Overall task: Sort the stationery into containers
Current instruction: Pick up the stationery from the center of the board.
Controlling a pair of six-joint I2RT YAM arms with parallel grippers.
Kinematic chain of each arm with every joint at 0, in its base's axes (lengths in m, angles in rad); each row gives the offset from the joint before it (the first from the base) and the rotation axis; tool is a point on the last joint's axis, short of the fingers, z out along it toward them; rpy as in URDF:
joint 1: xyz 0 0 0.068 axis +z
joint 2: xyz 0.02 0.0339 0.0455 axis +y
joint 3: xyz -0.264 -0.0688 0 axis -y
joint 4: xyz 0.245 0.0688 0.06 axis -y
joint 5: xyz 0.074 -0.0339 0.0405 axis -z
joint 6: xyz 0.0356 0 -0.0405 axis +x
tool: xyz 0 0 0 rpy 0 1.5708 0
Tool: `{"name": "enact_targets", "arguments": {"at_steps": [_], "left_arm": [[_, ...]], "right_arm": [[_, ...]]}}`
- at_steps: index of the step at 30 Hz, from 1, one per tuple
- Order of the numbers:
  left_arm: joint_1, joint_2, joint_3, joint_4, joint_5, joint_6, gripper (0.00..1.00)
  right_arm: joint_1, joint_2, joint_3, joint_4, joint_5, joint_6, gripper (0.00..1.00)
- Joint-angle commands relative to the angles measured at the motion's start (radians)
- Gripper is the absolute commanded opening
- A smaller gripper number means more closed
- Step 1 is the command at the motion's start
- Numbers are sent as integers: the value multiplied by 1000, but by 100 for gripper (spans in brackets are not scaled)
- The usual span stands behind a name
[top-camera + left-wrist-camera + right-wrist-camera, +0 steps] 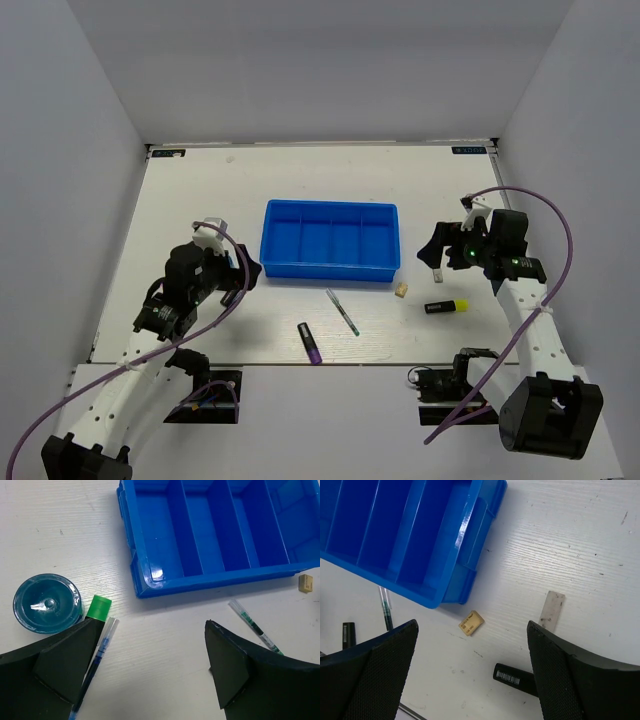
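White walls close the cell on three sides, and a pale table fills the middle of the top view. Slightly above the centre of that view the blue tray is placed. Its four narrow compartments are all seen empty, so nothing is sorted yet. The left gripper is held raised at the left of the tray, its jaws spread wide with nothing between them. The right gripper is held at the right of the tray, likewise spread wide and holding nothing.

Below the tray in the top view, the purple-black marker and the thin green pen are laid apart, and the yellow-black highlighter is found at the lower right. In the lower left of the left wrist view the dark blue pen is partly hidden by one finger. A green-capped item is seen just beside it, and the bluish round piece next to that. In the right wrist view the beige eraser is seen near the tray corner, and the white eraser further right.

Trouble is most to be expected at the left. If the jaws are closed on the blue pen, its neighbour could be caught too, or the round piece pushed away. The erasers are judged thin and flat, so they could be missed or slid against the tray wall.
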Motion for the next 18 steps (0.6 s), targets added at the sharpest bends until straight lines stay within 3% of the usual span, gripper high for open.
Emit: {"name": "enact_targets", "arguments": {"at_steps": [1, 6, 9, 12, 13, 15, 18], "left_arm": [[4, 0, 21, 5, 20, 5, 100], [4, 49, 45, -30, -24, 1, 97], [2, 79, 57, -55, -50, -4, 88], [4, 98, 67, -75, -78, -9, 62], [4, 101, 67, -78, -111, -10, 31], [4, 119, 70, -84, -132, -18, 1], [4, 162, 77, -98, -170, -24, 2]], "right_arm": [[2, -7, 9, 14, 0, -59, 90], [4, -10, 14, -87, -104, -308, 90], [5, 3, 34, -107, -55, -314, 90], [8, 6, 57, -118, 20, -308, 90], [7, 1, 59, -119, 32, -308, 90], [7, -2, 60, -116, 81, -288, 90], [5, -16, 60, -112, 129, -274, 90]]}}
